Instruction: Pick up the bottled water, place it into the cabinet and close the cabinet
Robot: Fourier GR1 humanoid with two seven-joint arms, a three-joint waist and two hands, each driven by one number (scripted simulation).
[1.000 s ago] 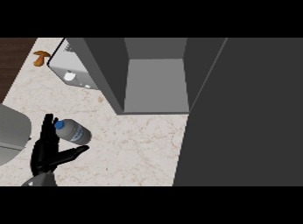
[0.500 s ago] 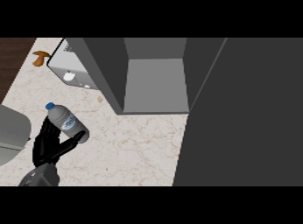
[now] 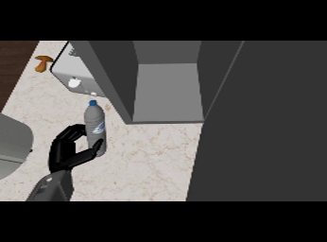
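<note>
Beside cabinet point(image 3: 167, 90), left hand point(image 3: 67, 153) curled round lower half of bottled water point(image 3: 94, 124), cap above hand.

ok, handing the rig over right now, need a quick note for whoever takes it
Left robot hand: shut on the water bottle, blue cap pointing toward the cabinet, over the counter just left of it.
Right robot hand: not in view.
Cabinet: open, its door swung out on the right.
Done: bottle grasped.
Left: put the bottle inside the cabinet, let go, close the door.
</note>
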